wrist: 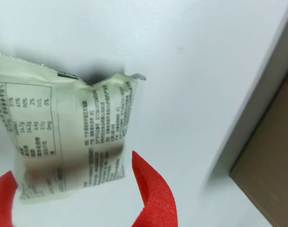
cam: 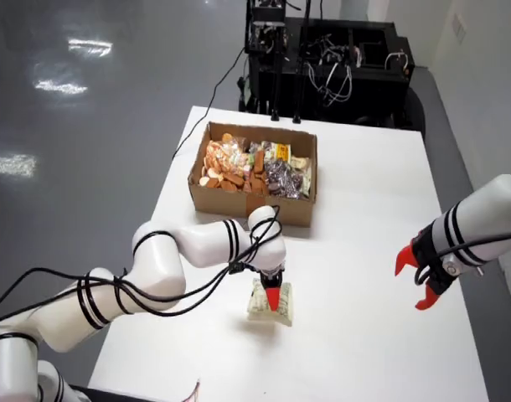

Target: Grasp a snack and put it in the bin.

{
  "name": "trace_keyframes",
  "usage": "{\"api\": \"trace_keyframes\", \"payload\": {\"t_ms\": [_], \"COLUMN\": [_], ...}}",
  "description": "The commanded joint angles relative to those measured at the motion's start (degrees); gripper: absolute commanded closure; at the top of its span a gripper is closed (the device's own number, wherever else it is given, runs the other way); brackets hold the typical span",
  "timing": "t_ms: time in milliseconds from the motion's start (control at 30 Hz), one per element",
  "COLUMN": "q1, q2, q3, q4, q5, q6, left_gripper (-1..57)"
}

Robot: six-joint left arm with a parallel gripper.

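A pale green-white snack packet (cam: 270,303) lies on the white table (cam: 364,209), in front of the cardboard box (cam: 239,194). My gripper (cam: 275,298) points down onto the packet. In the view that rides on the gripper, the packet (wrist: 73,137) shows its printed back, and it sits between my two red fingertips (wrist: 153,189). The jaws are open and straddle the packet's lower end, with a thin gap showing on the right side. The box holds several snacks: orange rounds, purple packs and yellow-green packs.
In the view from above, a second white arm with a red gripper (cam: 419,280) hangs over the table's right side. A black equipment rack (cam: 322,59) stands behind the table. The box's brown wall (wrist: 271,179) fills the gripper view's right edge.
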Motion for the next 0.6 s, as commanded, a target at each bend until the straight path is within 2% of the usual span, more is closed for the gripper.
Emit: {"api": "trace_keyframes", "payload": {"t_ms": [33,367,467,600], "q1": [-0.36,-0.64,-0.79,-1.05], "q2": [1.79,3.84,4.02,4.13], "q3": [-1.36,-3.1,-2.99,-2.94], "q4": [-0.13,0.07,0.18,0.25], "q5": [-0.21,-0.5,-0.8,-1.19], "q6": [-0.06,-0.21,-0.22,-0.22], "left_gripper": [7.2,8.1,11.6,19.5]}}
